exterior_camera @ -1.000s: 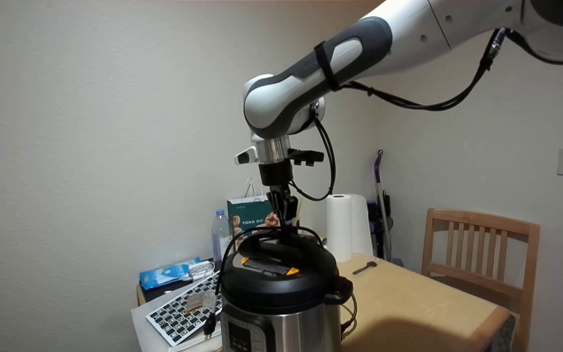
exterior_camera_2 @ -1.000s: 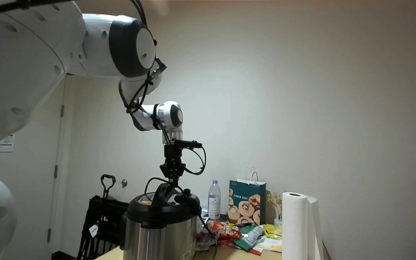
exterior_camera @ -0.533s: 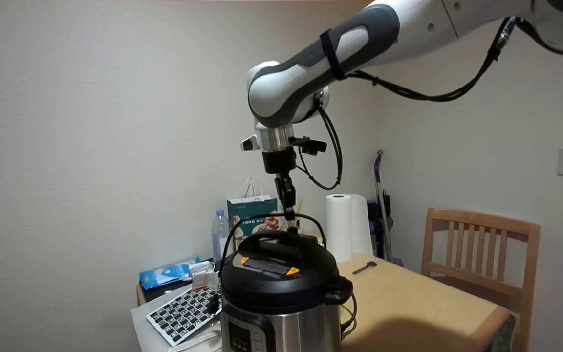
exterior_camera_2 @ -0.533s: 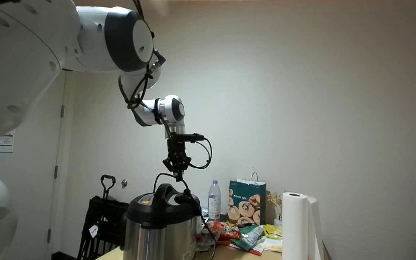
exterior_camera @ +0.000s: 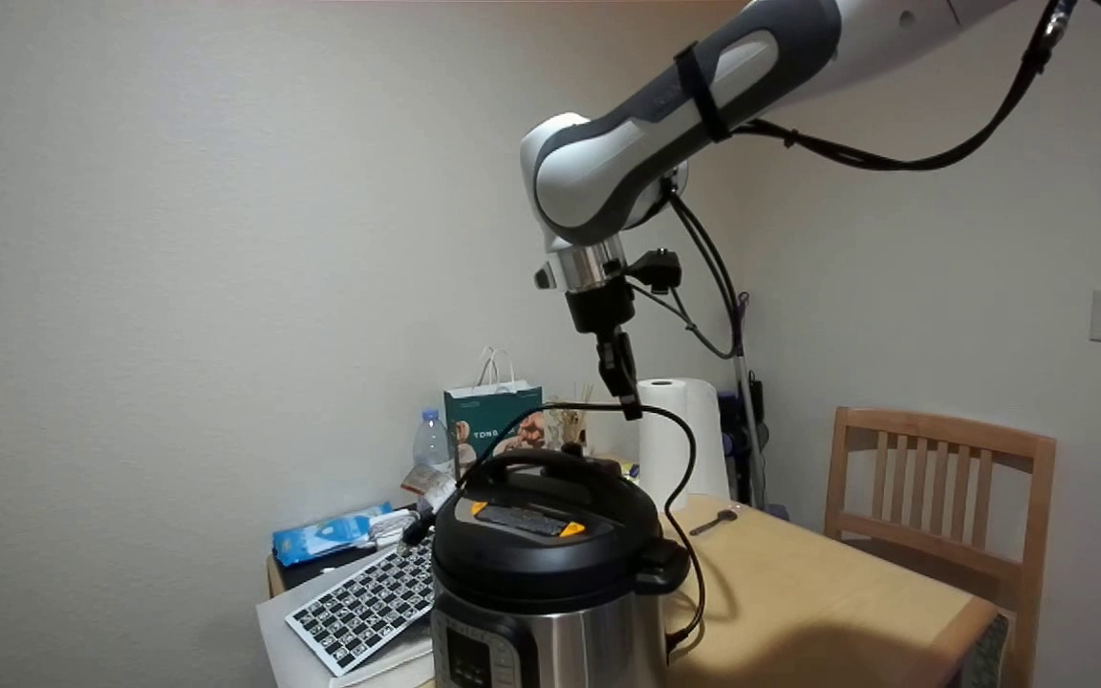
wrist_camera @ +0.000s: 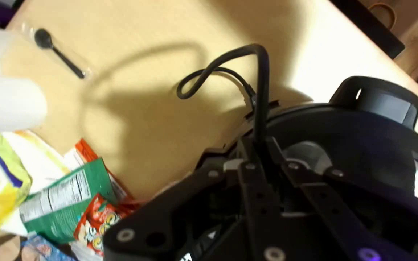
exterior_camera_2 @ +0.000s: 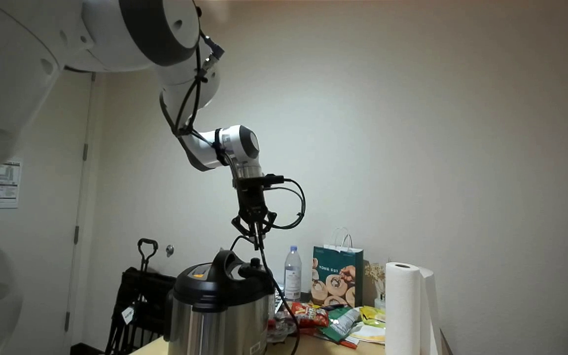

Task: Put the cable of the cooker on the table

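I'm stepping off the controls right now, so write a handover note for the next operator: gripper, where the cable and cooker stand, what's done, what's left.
Gripper: shut on the cable, fingertips higher than the lid.
Where things are: the cable arches through the grip, one end attached low on the side of the cooker; the plug end shows beside the lid, unclear whether it hangs free. The cooker is upright, lid on.
Done: cable gripped and clear of the lid at the grip.
Left: carry it over the table, lower, release. Watch the plug end; it may snag on the lid.
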Controlling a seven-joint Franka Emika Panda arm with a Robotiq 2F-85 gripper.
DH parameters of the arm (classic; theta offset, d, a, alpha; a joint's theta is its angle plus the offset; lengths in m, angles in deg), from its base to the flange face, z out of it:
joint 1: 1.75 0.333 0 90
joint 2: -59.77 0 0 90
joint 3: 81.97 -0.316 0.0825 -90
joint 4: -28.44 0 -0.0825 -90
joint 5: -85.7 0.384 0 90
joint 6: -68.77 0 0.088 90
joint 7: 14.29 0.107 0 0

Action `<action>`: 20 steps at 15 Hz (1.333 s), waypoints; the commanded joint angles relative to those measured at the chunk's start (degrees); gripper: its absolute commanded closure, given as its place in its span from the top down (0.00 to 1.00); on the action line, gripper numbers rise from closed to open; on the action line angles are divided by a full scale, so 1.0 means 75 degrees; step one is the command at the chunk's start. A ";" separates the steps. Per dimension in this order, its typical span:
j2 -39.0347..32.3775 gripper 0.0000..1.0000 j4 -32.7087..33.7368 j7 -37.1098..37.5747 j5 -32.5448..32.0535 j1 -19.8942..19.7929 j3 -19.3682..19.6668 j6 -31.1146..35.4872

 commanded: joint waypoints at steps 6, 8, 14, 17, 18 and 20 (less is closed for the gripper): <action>0.0324 0.02 -0.0573 0.0405 0.0165 -0.0347 0.0016 -0.0188; 0.0367 0.02 -0.0470 0.1263 0.0218 -0.0357 0.0139 -0.0244; 0.0959 0.02 -0.1400 0.2549 0.0445 -0.0951 0.0756 -0.0182; 0.0945 0.02 -0.1736 0.3240 0.0695 -0.1161 0.0974 -0.0376; 0.0672 0.09 -0.1332 0.2739 0.0479 -0.1137 0.0910 -0.0226; 0.0678 0.09 -0.1515 0.2972 0.0543 -0.1205 0.0981 -0.0241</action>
